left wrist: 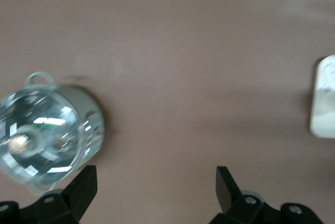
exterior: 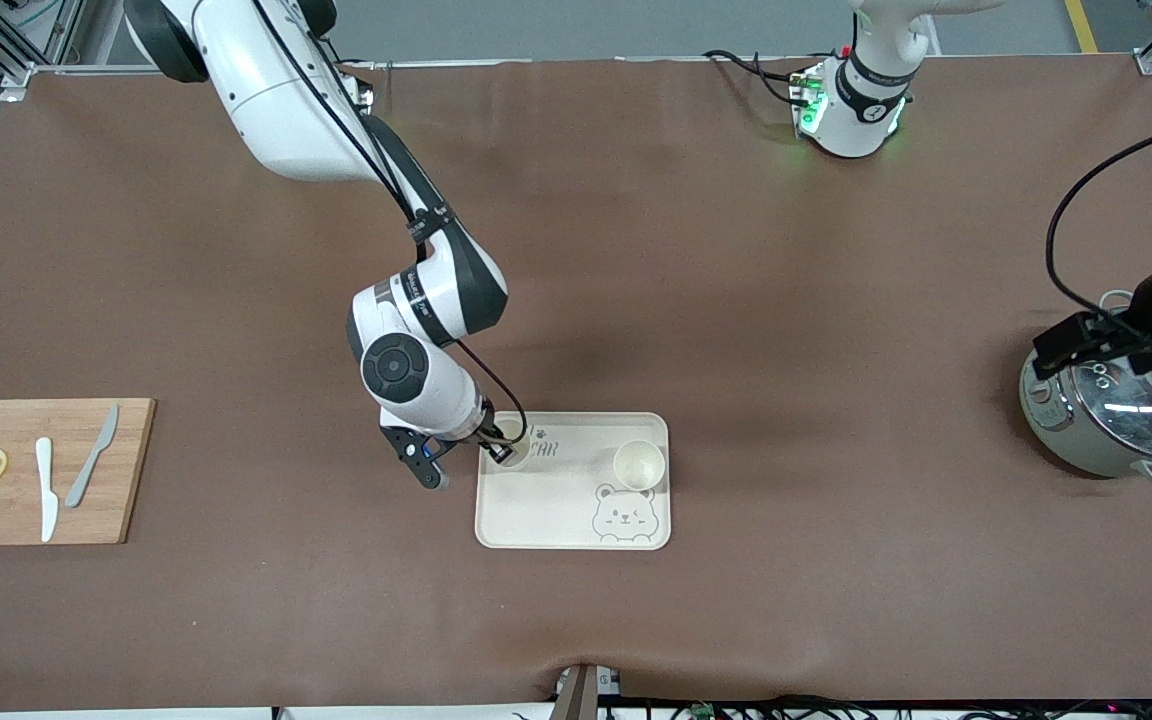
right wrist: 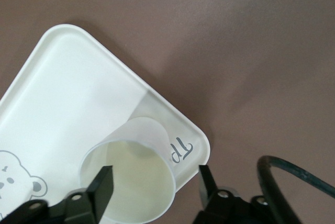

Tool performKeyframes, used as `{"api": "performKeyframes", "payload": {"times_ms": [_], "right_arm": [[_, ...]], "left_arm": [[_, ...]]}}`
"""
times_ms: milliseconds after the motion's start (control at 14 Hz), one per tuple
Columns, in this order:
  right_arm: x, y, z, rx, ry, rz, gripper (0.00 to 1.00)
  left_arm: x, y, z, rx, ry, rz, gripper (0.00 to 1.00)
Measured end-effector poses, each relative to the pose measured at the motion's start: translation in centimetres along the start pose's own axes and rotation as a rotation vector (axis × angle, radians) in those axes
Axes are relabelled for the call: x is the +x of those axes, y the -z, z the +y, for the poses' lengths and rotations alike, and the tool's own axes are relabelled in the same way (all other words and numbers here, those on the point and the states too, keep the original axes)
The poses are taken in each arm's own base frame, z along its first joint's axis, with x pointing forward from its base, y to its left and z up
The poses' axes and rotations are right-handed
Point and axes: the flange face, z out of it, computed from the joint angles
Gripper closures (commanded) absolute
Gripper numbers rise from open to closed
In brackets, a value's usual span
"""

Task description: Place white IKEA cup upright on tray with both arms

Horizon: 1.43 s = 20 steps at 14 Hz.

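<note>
The cream tray (exterior: 556, 505) with a bear drawing lies near the middle of the table, and a white cup (exterior: 639, 463) stands upright on it. A second white cup (right wrist: 136, 182) stands upright on the tray's (right wrist: 68, 88) lettered corner. My right gripper (right wrist: 154, 179) is open over this cup, one finger over its mouth and the other outside its rim. In the front view my right gripper (exterior: 496, 452) hides most of that cup. My left gripper (left wrist: 156, 182) is open and empty, moving over the pot at the left arm's end (exterior: 1126, 345).
A grey pot with a glass lid (exterior: 1106, 420) stands at the left arm's end and also shows in the left wrist view (left wrist: 47, 135). A wooden cutting board (exterior: 36, 470) with lemon slices and two knives lies at the right arm's end.
</note>
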Motion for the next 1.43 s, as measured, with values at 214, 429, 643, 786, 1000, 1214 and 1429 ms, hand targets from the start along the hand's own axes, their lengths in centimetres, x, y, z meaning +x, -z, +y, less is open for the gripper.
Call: {"api": "performKeyframes", "payload": {"times_ms": [214,429,643,786,1000,1214,1429], "right_arm": [[-0.1,1.4,-0.4,0.010,0.004,0.002,0.00],[0.3,5.0,0.5,-0.078,-0.002,-0.023,0.00],[3.1,11.7,2.1,-0.107,-0.044,-0.033,0.00],[4.9,15.7,3.8,-0.110,-0.060,-0.032,0.00],[8.8,20.0,7.8,-0.087,0.050,-0.035,0.00],[12.7,23.0,13.1,-0.067,0.211,-0.043,0.00],[14.3,25.2,17.0,-0.114,0.403,0.018,0.00]], "left_arm": [[-2.7,2.3,-0.3,0.028,0.008,-0.051,0.00],[-5.2,4.4,0.2,0.033,0.006,-0.041,0.00],[-7.4,5.4,2.1,0.038,-0.021,-0.036,0.00],[-8.3,5.6,3.5,0.021,-0.039,-0.012,0.00],[-9.5,4.7,4.1,-0.006,-0.045,0.035,0.00],[-10.6,4.4,4.1,-0.001,-0.045,0.042,0.00],[-10.8,4.8,4.0,-0.001,-0.044,0.050,0.00]]}}
